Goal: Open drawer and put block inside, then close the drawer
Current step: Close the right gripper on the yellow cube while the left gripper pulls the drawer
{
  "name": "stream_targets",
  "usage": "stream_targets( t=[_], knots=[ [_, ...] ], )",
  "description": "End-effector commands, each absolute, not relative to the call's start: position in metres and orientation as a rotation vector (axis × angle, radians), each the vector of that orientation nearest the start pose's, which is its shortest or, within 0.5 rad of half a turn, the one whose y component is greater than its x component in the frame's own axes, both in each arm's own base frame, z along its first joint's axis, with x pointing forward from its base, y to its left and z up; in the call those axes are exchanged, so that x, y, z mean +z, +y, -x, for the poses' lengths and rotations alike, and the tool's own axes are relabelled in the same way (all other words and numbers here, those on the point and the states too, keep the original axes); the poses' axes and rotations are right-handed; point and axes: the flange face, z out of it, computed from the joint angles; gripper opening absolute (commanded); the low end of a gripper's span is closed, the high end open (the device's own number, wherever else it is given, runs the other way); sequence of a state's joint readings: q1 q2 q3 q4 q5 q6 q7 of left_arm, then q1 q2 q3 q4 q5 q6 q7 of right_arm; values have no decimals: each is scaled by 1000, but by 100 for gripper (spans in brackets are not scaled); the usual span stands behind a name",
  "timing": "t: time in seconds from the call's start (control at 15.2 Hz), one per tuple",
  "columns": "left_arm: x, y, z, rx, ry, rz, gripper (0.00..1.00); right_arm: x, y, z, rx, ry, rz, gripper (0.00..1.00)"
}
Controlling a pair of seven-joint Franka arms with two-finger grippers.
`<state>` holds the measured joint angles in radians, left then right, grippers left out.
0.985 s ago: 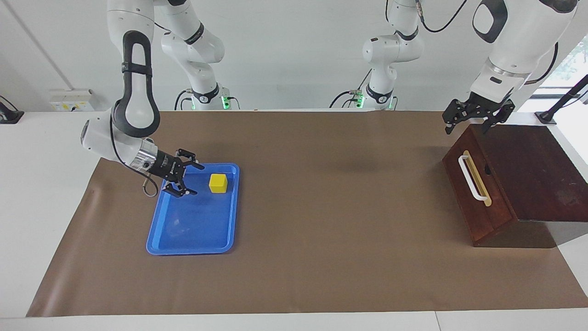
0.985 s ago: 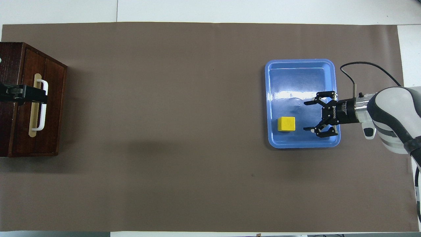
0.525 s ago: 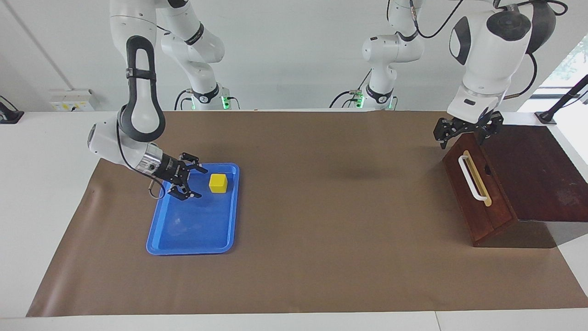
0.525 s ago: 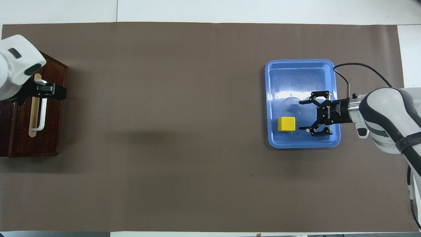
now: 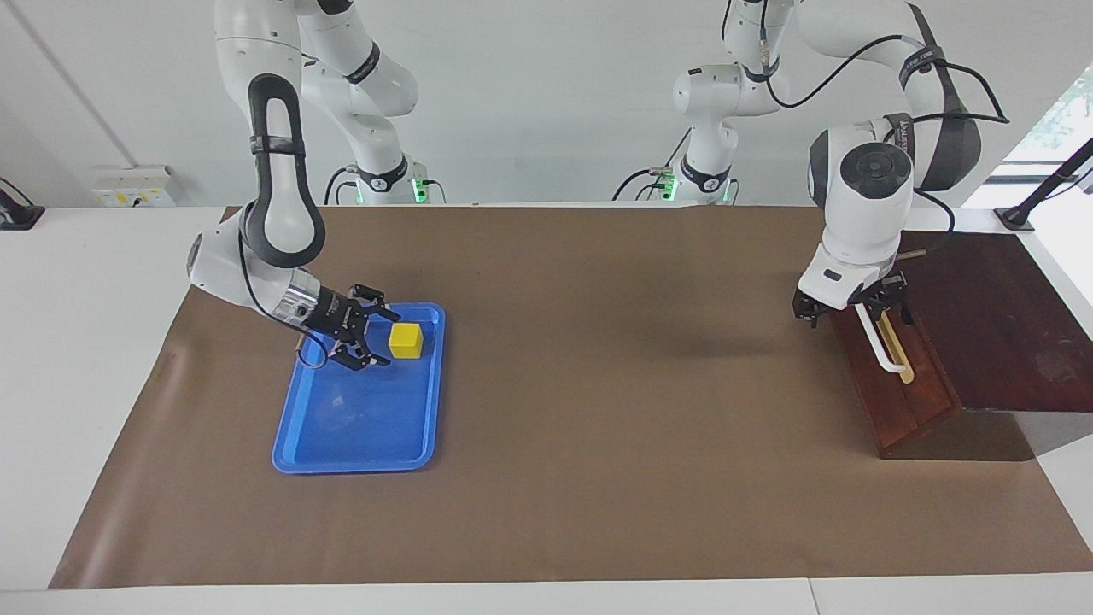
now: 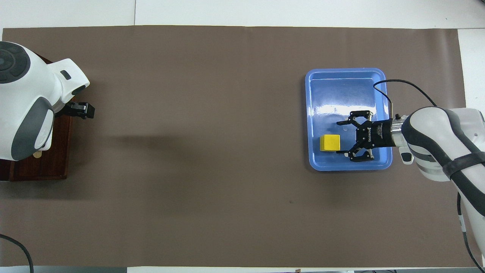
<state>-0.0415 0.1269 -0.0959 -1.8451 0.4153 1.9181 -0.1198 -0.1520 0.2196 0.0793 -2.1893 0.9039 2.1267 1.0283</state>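
Observation:
The yellow block (image 5: 406, 340) lies in the blue tray (image 5: 359, 444), near the tray's end closest to the robots; it also shows in the overhead view (image 6: 330, 143). My right gripper (image 5: 384, 340) is open and low over the tray, its fingertips level with the block's nearest edge, not gripping it; it also shows in the overhead view (image 6: 342, 138). The drawer (image 5: 897, 389) sits shut in its dark wood box (image 5: 999, 316). My left gripper (image 5: 852, 309) is open at the upper end of the white handle (image 5: 881, 346). In the overhead view the left arm hides the handle.
The tray (image 6: 344, 71) lies toward the right arm's end of the brown mat (image 5: 598, 384), the wood box (image 6: 45, 170) at the left arm's end. Broad bare mat lies between them.
My left gripper has come down from over the box's top edge to the drawer's handle. My right gripper has slid closer to the block. Block and drawer have not moved.

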Motion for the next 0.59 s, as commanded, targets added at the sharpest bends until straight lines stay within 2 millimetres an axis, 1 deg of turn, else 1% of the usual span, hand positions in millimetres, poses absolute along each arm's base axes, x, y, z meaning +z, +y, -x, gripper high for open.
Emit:
stream_targets(
  t=[0.0,0.13,0.33,0.53],
  knots=[
    [443,-29,-583,-27,200,2735,100,274,-4,-532,713,1909,1649,99],
    [432,-27,-581,-86,167,2752,100,273,5,-533,710,1908,1640,99],
    [425,-5,-586,-120,133,2765,100,267,4,-532,707,1924,1617,98],
    [412,-8,-583,-136,149,2775,100,263,5,-531,706,1907,1631,96]
  ],
)
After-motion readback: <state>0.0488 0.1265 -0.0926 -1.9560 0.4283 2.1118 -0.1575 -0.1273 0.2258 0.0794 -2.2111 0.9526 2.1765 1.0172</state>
